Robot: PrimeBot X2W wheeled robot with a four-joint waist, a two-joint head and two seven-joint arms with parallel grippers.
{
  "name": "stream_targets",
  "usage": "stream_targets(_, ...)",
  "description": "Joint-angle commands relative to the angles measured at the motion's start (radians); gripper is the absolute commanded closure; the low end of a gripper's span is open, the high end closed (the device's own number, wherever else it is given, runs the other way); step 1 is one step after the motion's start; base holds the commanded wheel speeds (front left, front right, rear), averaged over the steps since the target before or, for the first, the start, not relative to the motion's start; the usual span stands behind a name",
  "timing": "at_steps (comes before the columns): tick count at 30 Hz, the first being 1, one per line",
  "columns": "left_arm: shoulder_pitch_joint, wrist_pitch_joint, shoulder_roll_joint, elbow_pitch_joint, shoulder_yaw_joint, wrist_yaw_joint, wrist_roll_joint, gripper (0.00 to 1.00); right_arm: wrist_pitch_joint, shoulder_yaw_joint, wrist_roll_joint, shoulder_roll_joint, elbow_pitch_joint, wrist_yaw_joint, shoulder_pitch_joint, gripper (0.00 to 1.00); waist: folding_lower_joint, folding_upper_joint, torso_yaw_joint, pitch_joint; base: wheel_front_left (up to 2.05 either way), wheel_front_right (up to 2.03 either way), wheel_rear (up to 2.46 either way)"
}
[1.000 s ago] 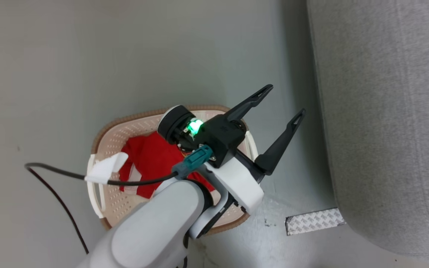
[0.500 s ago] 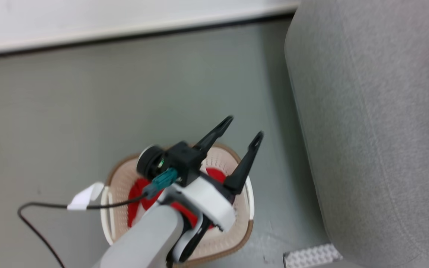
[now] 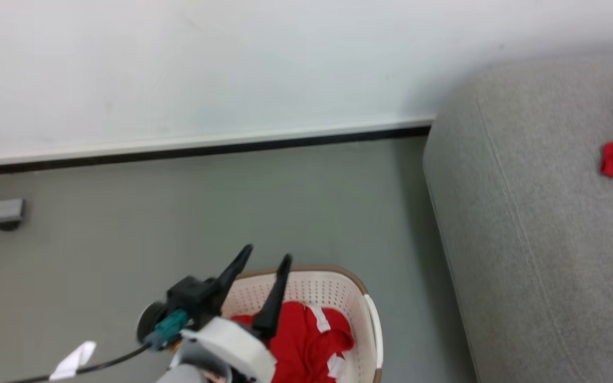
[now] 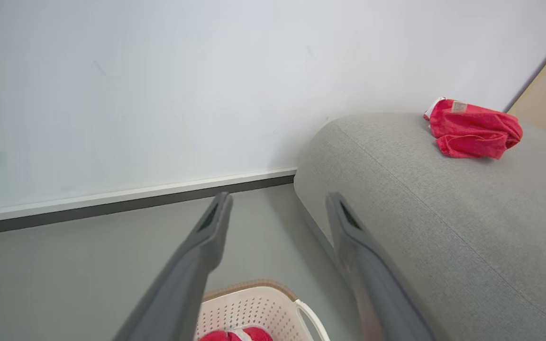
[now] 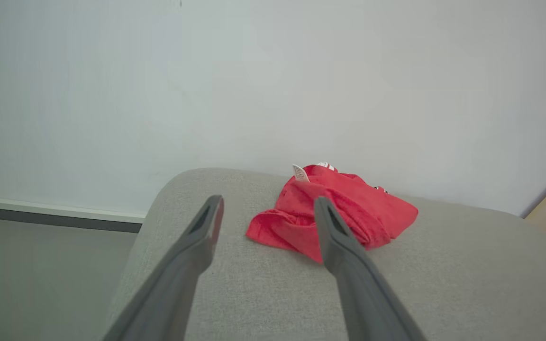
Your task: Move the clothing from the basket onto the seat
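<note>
Left hand (image 3: 265, 260), lower left of the head view: my fingers are spread wide with nothing in them, poised over the basket (image 3: 314, 290). One red garment (image 3: 306, 340) with white stripes lies crumpled inside, at bottom centre.

My reckoning is that this piece is the job in hand. I should drop straight down, bite the bunched middle rather than a loose stripe edge, and lift clear of the rim before swinging right.

Right hand (image 5: 268, 202): wide and empty, out over the sofa (image 5: 254, 293). A second red garment (image 5: 372, 208) already lies heaped on it, mid-frame in the right wrist view.

The white tag (image 5: 300, 173) stands up from that heap, its print too small to read. No other writing seen.
</note>
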Motion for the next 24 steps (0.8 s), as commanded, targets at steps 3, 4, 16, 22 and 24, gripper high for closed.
stream_targets(3, 0.080, -0.031, 0.030, 0.021, 0.034, 0.025, -0.023, 0.00, -0.004, -0.026, -0.045, 0.087, -0.100, 0.000, 0.117, 0.00, 0.0003, 0.0000, 0.059, -0.088, 0.00, 0.00, 0.00)
stream_targets(4, 0.095, -0.036, 0.032, 0.025, 0.039, 0.030, -0.026, 0.00, -0.004, -0.027, -0.056, 0.108, -0.119, 0.000, 0.144, 0.00, 0.0003, 0.0000, 0.068, -0.101, 0.00, 0.00, 0.00)
stream_targets(16, 0.245, -0.058, 0.038, 0.059, 0.151, 0.054, 0.014, 0.00, -0.017, 0.015, -0.118, 0.310, -0.219, 0.000, 0.370, 0.00, 0.0003, 0.0000, 0.123, -0.222, 0.00, 0.00, 0.00)
stream_targets(22, 0.346, -0.058, 0.023, 0.036, 0.247, 0.032, 0.071, 0.00, -0.026, 0.031, -0.126, 0.352, -0.201, 0.000, 0.423, 0.00, 0.0003, 0.0000, 0.121, -0.252, 0.00, 0.00, 0.00)
stream_targets(24, 0.374, -0.058, 0.013, 0.032, 0.280, 0.022, 0.081, 0.00, -0.027, 0.032, -0.129, 0.367, -0.201, 0.000, 0.429, 0.00, 0.0003, 0.0000, 0.118, -0.258, 0.00, 0.00, 0.00)
